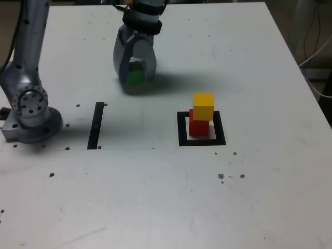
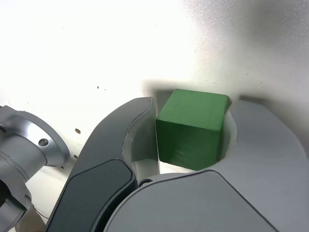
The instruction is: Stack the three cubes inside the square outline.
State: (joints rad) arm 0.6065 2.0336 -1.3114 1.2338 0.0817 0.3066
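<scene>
From here I see the pincer (image 1: 138, 72) drawn in close around the green cube (image 2: 190, 125), though whether it grips I can't tell, and the yellow-on-red stack (image 1: 203, 108) it must reach stands toward the exterior view's right, nearer the camera.

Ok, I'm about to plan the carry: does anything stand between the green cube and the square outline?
Nothing visible stands on the table between the green cube and the square outline; inside it, the yellow cube tops the red.
</scene>
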